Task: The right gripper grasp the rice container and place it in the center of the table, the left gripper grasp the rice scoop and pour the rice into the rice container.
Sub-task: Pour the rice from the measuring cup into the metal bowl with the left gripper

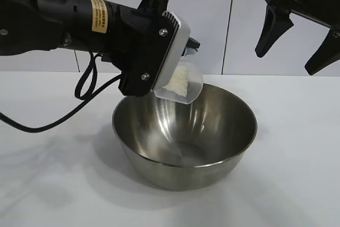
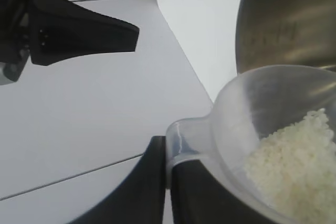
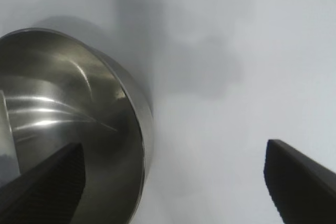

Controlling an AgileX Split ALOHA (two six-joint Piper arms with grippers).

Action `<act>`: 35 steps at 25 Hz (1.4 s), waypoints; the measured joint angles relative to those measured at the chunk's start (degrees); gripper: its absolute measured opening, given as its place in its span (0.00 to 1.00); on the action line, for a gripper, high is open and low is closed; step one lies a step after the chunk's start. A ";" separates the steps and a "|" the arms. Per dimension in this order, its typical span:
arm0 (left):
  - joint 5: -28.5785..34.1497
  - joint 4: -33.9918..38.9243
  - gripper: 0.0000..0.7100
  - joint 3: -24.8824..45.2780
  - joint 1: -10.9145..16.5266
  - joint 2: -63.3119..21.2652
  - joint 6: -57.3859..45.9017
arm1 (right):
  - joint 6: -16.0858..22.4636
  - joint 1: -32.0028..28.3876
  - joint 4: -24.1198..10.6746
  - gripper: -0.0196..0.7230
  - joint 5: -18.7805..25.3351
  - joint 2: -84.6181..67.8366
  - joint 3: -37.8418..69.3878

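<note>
— What was hidden or cut off?

— The left gripper (image 2: 167, 182) had its fingers behind its own wrist housing in the exterior view; only the wrist view showed them clamped tight on the handle of the rice scoop (image 1: 183, 81). The right gripper (image 1: 297, 41) was cropped at the frame's upper right, its base out of sight, fingers spread wide and holding nothing, hanging above and to the right of the rice container (image 1: 185, 134).

— And the count?

— One steel rice container, standing on the table (image 1: 48, 184) near the middle. One clear scoop, tilted over the container's far rim. One small heap of the rice (image 1: 178, 82), lying in the scoop. I could see no grains in the container's bottom. Two grippers.
</note>
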 joint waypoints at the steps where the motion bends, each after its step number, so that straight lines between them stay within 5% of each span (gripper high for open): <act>1: 0.00 -1.10 0.01 -0.47 0.00 0.53 1.29 | 0.00 0.00 0.00 0.89 0.13 0.00 0.00; 18: -1.58 -7.38 0.01 -1.58 -0.55 4.50 17.36 | 0.00 0.00 0.00 0.89 0.66 0.00 0.00; 35: -2.94 -0.69 0.01 -1.87 -0.41 4.50 24.49 | 0.00 0.00 0.00 0.89 0.66 0.00 0.00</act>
